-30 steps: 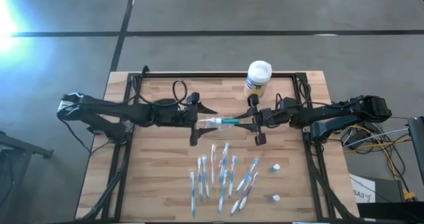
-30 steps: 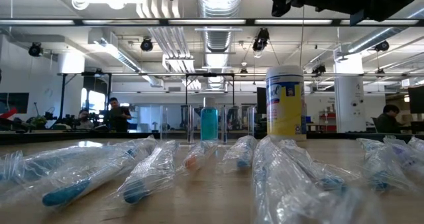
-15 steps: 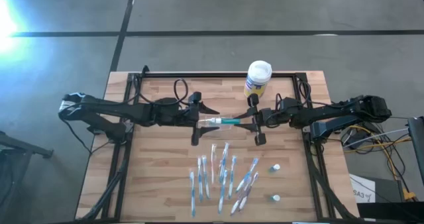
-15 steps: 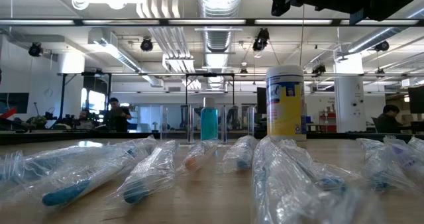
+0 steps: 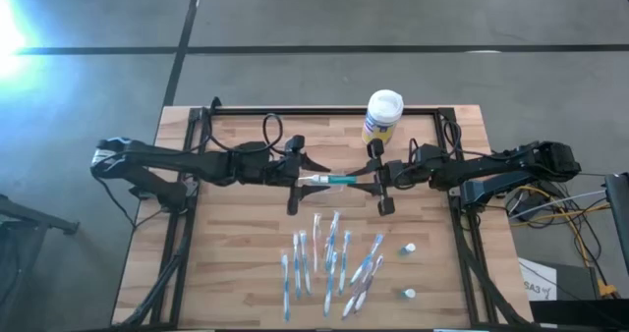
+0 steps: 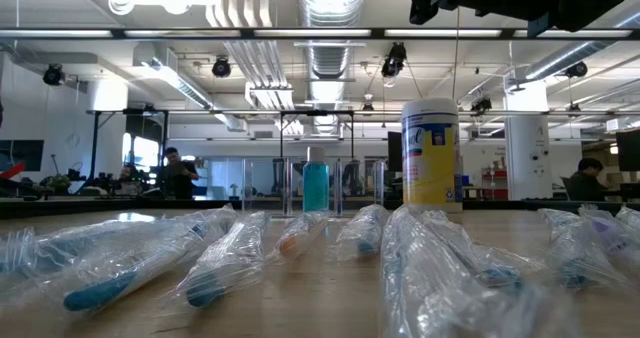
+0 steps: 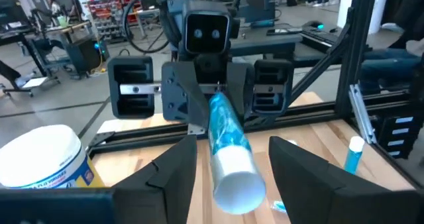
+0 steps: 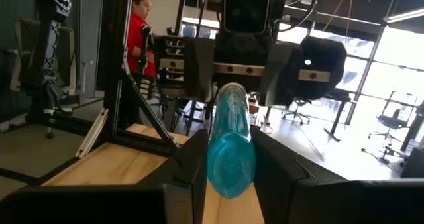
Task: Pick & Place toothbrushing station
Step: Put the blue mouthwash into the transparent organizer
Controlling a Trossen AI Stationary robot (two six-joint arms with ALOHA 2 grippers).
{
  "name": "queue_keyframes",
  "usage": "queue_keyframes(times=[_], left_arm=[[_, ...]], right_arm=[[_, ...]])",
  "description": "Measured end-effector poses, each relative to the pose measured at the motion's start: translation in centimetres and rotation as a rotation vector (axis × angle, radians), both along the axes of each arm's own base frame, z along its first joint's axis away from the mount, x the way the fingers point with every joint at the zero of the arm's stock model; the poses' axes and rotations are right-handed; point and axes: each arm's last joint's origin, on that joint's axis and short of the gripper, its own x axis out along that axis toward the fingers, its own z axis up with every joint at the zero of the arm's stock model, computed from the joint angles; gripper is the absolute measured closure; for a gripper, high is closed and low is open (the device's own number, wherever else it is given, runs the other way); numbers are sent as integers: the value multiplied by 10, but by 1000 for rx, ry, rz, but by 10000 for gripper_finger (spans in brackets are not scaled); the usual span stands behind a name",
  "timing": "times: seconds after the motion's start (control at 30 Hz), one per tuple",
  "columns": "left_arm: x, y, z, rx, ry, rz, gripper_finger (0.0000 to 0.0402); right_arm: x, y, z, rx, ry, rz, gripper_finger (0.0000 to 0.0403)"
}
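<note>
Step in hand, by my read: a mid-air handover above the tabletop centre. R pincer is clamped on the teal tube, fingers pressed to its sides. L pincer sits around the tube's white-capped end, fingers apart w/ a gap each side, so nothing gripped yet.

Next move prob. calls for L to shut squarely on the cap end before R lets go, keeping the tube level; release too early and it drops onto the wrapped toothbrushes below.

Toothbrushing station: the low view hints at it, a glassy frame beyond the wrapped brushes, w/ something blue inside. High view shows its outline only faintly, under the held tube, so can't place it exactly from above.

View diffs:
- L wrist view shows the gaps betw. its fingers and the cap; high view too coarse for that
- R wrist view shows R's grip tight on the tube, plus a person in the room behind
- low view cuts off both pincers, shows wrapped brushes up close
</note>
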Motion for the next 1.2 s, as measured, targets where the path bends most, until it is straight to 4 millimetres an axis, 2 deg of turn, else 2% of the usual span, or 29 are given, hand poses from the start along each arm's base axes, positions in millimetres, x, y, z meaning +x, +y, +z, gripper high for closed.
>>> queue_keyframes(times=[0.4, 0.63, 1.03, 1.2], left_arm=[[0, 0, -3, 4, 29, 1, 226], [0, 0, -3, 14, 30, 8, 304], [0, 0, -5, 32, 47, 4, 305], [-1, 0, -4, 36, 46, 0, 305]], right_arm=[[0, 0, 0, 1, 0, -1, 312], [0, 0, 0, 1, 0, -6, 312], [0, 0, 0, 9, 3, -6, 311], [-2, 0, 2, 21, 1, 0, 286]])
